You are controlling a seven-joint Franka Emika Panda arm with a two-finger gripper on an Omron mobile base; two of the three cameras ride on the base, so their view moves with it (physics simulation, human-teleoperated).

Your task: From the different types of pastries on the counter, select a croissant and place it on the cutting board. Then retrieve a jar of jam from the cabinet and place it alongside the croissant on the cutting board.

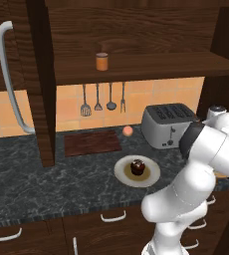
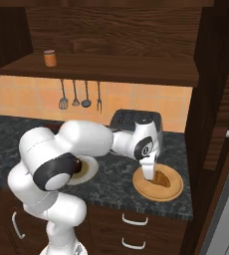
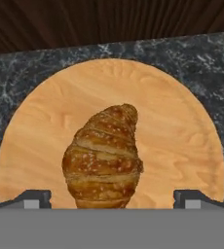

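My own arm hides part of the white plate (image 2: pixel 89 172) in the right base view. My hand covers the croissant's (image 2: pixel 162 179) far end there. The jar's (image 1: pixel 102 61) label is too small to read.

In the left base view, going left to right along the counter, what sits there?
Cutting board → peach-coloured ball → plate with a chocolate cupcake → toaster.
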